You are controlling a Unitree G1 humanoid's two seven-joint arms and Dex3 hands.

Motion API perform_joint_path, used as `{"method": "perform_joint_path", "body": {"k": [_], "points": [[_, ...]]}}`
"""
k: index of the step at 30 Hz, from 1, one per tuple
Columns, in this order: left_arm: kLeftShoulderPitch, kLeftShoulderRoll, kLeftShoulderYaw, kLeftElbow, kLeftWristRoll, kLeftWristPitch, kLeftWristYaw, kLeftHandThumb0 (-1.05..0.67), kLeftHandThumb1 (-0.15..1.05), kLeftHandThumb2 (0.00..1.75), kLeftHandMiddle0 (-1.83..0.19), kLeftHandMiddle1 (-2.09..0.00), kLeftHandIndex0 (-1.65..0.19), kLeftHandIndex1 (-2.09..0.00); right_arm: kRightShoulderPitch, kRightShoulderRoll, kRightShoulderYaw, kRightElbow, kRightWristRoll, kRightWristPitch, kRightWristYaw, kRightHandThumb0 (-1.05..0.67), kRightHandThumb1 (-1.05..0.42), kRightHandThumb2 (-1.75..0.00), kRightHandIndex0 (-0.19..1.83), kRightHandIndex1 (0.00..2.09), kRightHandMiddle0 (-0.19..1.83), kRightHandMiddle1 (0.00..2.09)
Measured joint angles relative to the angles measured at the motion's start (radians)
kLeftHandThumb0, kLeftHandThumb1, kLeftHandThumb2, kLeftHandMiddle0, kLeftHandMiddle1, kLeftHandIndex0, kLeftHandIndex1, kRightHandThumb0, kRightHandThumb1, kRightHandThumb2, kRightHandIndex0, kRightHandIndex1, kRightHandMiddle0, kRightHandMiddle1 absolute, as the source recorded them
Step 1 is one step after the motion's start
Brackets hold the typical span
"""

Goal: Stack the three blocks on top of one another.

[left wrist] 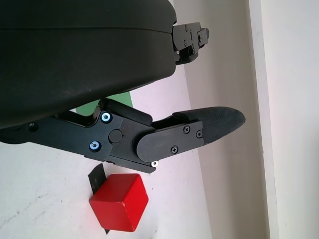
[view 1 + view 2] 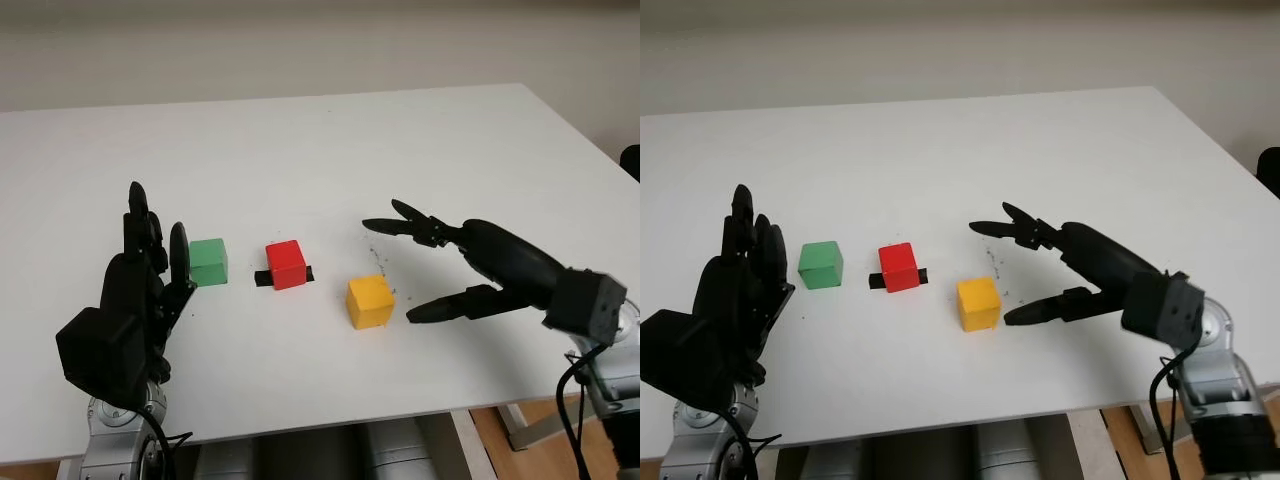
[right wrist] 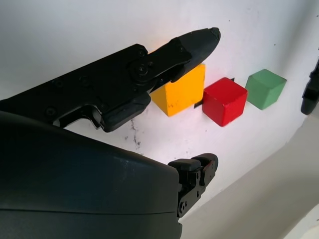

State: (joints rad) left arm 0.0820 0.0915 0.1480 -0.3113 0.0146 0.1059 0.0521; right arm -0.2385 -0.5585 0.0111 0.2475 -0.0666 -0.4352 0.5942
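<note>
The right hand [image 2: 418,268], open wide, nears the yellow block [image 2: 370,301] for the first pick; closing on it comes next.

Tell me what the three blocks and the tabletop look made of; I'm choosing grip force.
The green block, red block and yellow block look like painted wood or hard plastic: matte, solid colour, crisp edges, with dark scuffs on the yellow one. The table looks like smooth white laminate with a faint sheen. Both hands are open: right hand beside the yellow block, left hand beside the green.
</note>
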Motion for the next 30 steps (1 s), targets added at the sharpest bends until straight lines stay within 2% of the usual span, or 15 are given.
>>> {"method": "perform_joint_path", "body": {"k": [11,30], "points": [[0.001,0.007,0.0,0.0,0.003,0.009,0.003,-0.68,1.05,0.63,0.13,-0.05,0.15,-0.06,0.004,0.059,0.042,0.105,-0.094,-0.095,-0.161,-0.68,-0.86,-0.06,-0.11,0.05,0.33,0.09],[0.003,0.008,-0.001,-0.001,0.01,0.009,0.006,-0.67,1.05,0.63,0.13,-0.05,0.15,-0.05,-0.042,0.076,0.075,0.243,-0.138,-0.182,-0.245,-0.61,-0.84,-0.05,-0.03,0.07,0.5,0.22]]}}
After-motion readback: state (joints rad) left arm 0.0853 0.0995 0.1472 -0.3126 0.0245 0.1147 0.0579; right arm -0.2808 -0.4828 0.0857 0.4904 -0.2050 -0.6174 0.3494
